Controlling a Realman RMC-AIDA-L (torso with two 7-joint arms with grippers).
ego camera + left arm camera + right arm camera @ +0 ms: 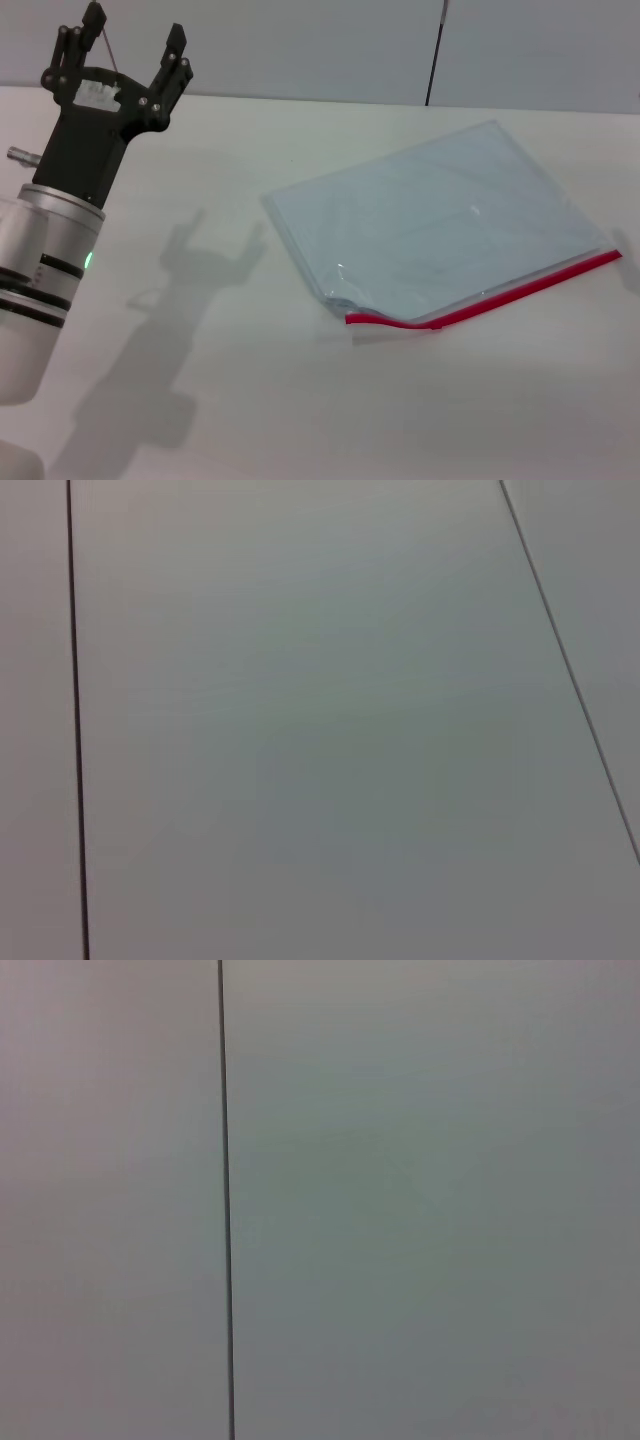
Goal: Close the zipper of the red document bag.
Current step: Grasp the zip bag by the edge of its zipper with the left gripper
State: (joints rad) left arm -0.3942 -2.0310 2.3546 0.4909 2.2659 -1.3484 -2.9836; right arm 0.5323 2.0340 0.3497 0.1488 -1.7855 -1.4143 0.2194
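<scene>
Tabletop [300, 420] white, pale panelled wall [300, 45] behind it.

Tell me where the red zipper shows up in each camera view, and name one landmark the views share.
Head view: the zipper runs along the near edge of the document bag, right of centre.
Left wrist view: not in it, only wall panels.
Right wrist view: not in it, only wall panels.
Shared landmark: a dark wall seam, possibly not the same one.
</scene>
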